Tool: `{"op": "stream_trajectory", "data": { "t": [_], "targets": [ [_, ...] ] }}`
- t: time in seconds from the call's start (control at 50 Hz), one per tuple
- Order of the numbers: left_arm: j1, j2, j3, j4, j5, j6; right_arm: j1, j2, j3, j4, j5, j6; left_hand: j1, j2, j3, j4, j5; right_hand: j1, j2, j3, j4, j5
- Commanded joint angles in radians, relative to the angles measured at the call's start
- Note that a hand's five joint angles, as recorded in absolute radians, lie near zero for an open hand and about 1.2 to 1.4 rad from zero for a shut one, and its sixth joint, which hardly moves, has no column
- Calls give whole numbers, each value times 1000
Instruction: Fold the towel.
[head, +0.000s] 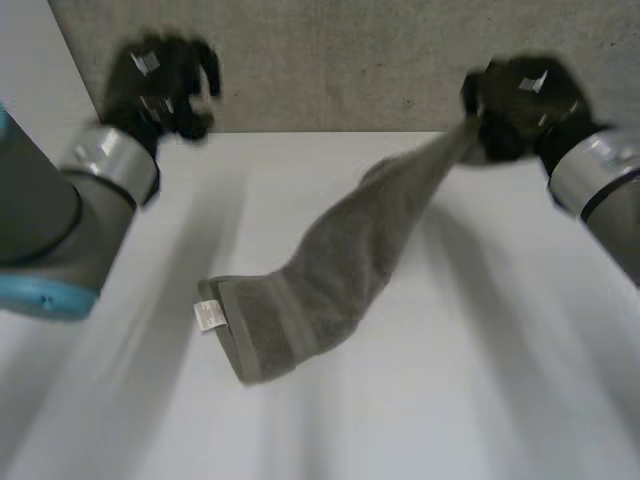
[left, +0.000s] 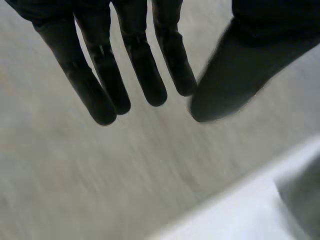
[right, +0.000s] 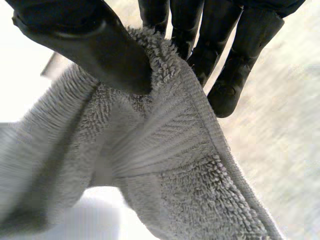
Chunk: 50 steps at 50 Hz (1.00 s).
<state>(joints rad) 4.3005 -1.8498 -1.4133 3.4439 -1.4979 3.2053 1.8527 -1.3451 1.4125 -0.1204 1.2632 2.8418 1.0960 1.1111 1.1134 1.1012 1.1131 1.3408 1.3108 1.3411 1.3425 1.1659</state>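
Head view: the right hand (head: 520, 105) holds one towel (head: 335, 270) end raised. The other end, with a white label (head: 209, 316), lies mid-table (head: 480, 400) with bare surface all round. The left hand (head: 165, 80) is raised high above the table.

Left wrist view: its fingers (left: 145, 75) are straight, apart and empty.

Right wrist view: the thumb (right: 100, 50) and the fingers (right: 235, 75) clamp the towel's hemmed edge.

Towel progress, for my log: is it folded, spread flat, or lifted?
Lifted, not folded: the right hand pinches one end of the grey towel, which hangs bunched; its other end lies on the white table.
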Motion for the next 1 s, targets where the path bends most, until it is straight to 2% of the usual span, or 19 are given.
{"op": "stream_trajectory", "data": {
  "t": [0.02, 0.08, 0.2, 0.32, 0.36, 0.42, 0.52, 0.64, 0.72, 0.76, 0.8, 0.88, 0.92, 0.98, 1.0],
  "targets": [
    [-8, -159, -64, -60, 33, 10, 4, -20, 152, 47, -12, -102, -456, -471, -473, -461, -648, 56, 85, 55, 54, 56],
    [-11, -230, -58, -68, 33, 27, -3, -60, 218, 47, -16, -127, -585, -600, -603, -591, -777, 56, 85, 55, 54, 56],
    [-13, -296, -29, -83, 31, 48, -9, -146, 315, 44, -35, -147, -615, -630, -633, -621, -807, 56, 85, 55, 54, 56],
    [-15, -365, 17, -107, 33, 51, -139, -272, 430, 48, -117, -145, -645, -660, -662, -650, -836, 56, 85, 55, 54, 56],
    [-18, -387, 40, -170, 35, 51, -214, -328, 474, 48, -166, -144, -624, -639, -642, -629, -816, 56, 85, 55, 54, 56],
    [-18, -390, 48, -209, 35, 51, -248, -344, 487, 47, -188, -142, -615, -630, -633, -621, -807, 56, 85, 55, 54, 56],
    [-19, -382, 60, -324, 30, 50, -374, -359, 517, 47, -258, -145, -604, -619, -621, -609, -795, 56, 85, 55, 54, 56],
    [-18, -378, 65, -344, 28, 45, -414, -350, 536, 47, -307, -147, -604, -619, -621, -609, -795, 56, 85, 55, 54, 56],
    [-18, -390, 65, -344, 21, 50, -415, -342, 545, 45, -309, -147, -589, -604, -606, -594, -781, 56, 85, 55, 54, 56],
    [-19, -396, 66, -344, 19, 50, -414, -342, 546, 45, -309, -148, -542, -557, -559, -547, -734, 56, 85, 55, 54, 56],
    [-19, -411, 73, -344, 18, 51, -414, -342, 546, 45, -309, -148, -338, -353, -355, -343, -529, 56, 85, 55, 54, 56],
    [-19, -417, 79, -344, 19, 51, -414, -341, 539, 44, -309, -148, -172, -187, -189, -177, -364, 56, 85, 55, 54, 56],
    [-21, -417, 86, -342, 19, 51, -412, -341, 531, 42, -308, -148, 27, 12, 9, 21, -165, 56, 85, 55, 54, 56],
    [-21, -419, 94, -342, 19, 50, -411, -342, 510, 42, -303, -148, 86, 71, 69, 81, -105, 56, 85, 55, 54, 56],
    [-21, -422, 103, -342, 18, 50, -406, -342, 494, 44, -301, -148, 185, 170, 168, 180, -7, 56, 85, 55, 54, 56]
  ]
}}
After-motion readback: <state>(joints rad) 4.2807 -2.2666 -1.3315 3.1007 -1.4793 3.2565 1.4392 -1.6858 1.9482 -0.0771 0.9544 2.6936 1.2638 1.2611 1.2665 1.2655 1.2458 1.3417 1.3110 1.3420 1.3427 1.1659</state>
